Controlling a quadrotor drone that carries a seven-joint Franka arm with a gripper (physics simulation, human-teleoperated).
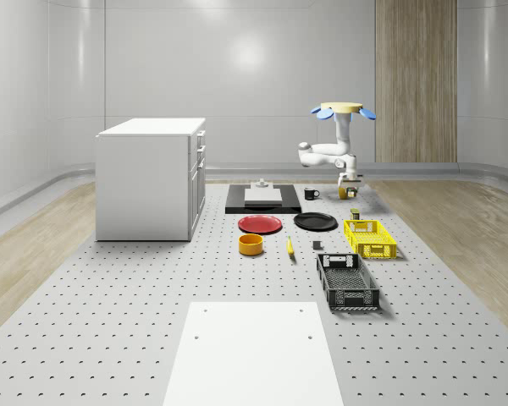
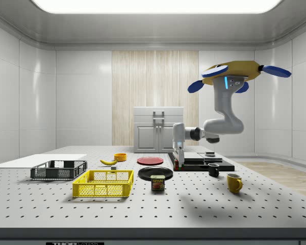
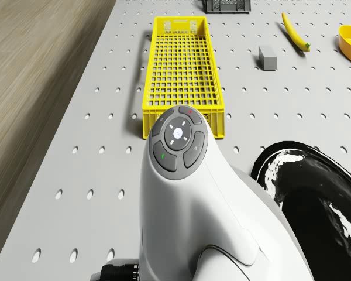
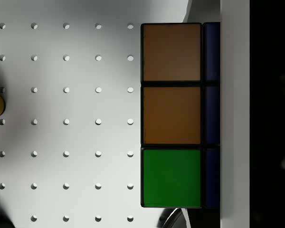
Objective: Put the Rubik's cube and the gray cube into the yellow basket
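The drone [image 1: 342, 108] hovers over the table's far right, past the yellow basket [image 1: 379, 251], with its arm bent down. My gripper [image 2: 179, 164] hangs low near the table, shut on the Rubik's cube [image 4: 171, 118], whose orange and green stickers are close in the wrist view. In the side view the Rubik's cube [image 2: 178, 167] sits at the fingertips. The gray cube [image 1: 317, 245] lies on the table left of the basket in the whole-scene view. From the drone, the yellow basket [image 3: 147, 70] lies ahead and the gray cube [image 3: 268, 58] beside it.
A black plate [image 1: 315, 222], red plate [image 1: 260, 223], orange bowl [image 1: 251, 244] and banana [image 1: 289, 246] lie left of the basket. A black crate [image 1: 354, 300] stands nearer. A can [image 2: 157, 182], yellow mug [image 2: 234, 182] and black mug [image 2: 213, 170] stand near the gripper.
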